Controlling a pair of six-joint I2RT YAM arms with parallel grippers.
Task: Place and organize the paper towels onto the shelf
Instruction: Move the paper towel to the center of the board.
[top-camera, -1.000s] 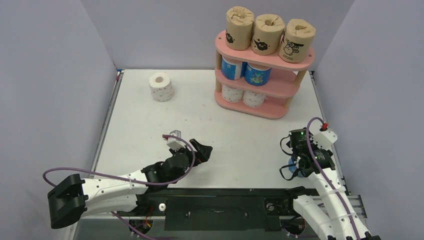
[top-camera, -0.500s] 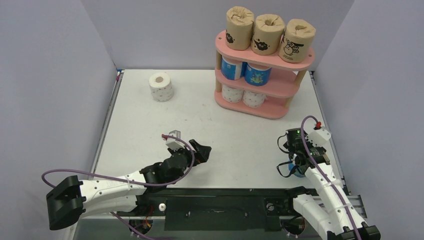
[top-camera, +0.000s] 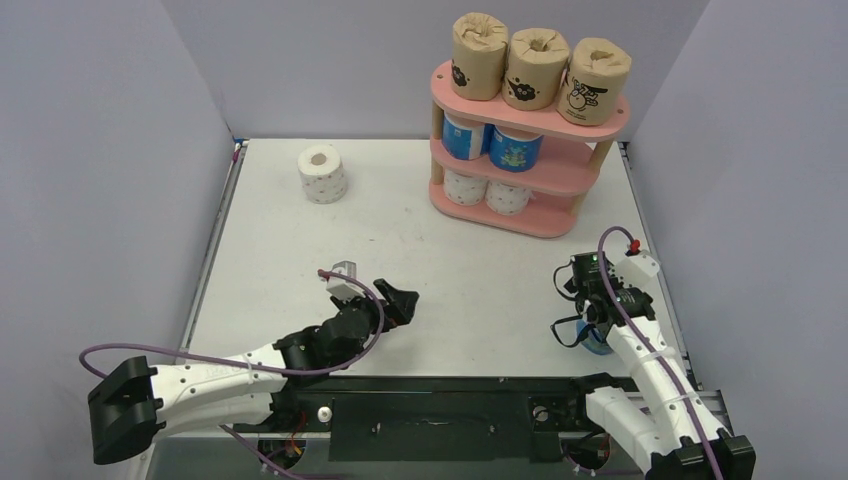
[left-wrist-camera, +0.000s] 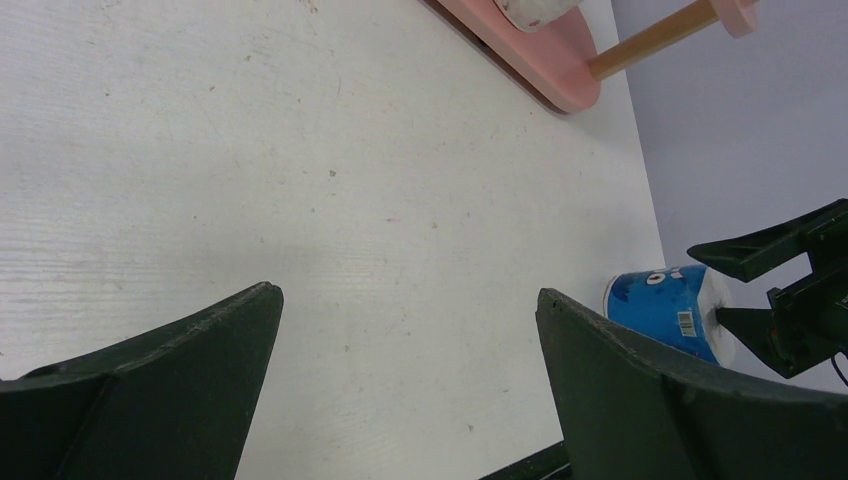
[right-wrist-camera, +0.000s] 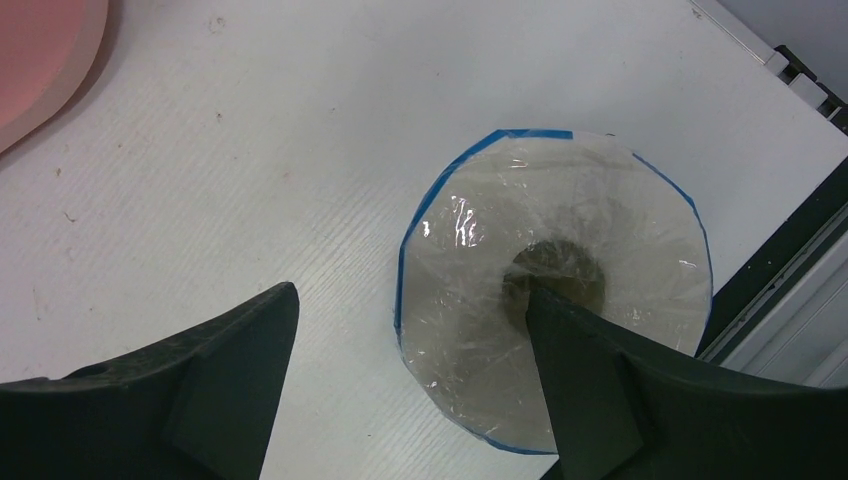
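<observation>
A white table (top-camera: 400, 230) between pale grey walls carries a pink shelf (top-camera: 600, 128) holding three brown rolls (top-camera: 538, 68), two blue rolls (top-camera: 515, 148) and two white rolls (top-camera: 508, 196). A white dotted roll (top-camera: 323, 173) stands well left of the shelf. A loose blue roll (right-wrist-camera: 555, 290) stands well in front of the shelf's right end, the right gripper (right-wrist-camera: 410, 295) spread wide above it, gripping nothing. The left gripper (left-wrist-camera: 405, 300), also well in front of the shelf, gapes empty.

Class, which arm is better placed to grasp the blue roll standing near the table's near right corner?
Right. The right gripper hangs open directly over the blue roll. The left gripper is open over the table, well to one side of it.
</observation>
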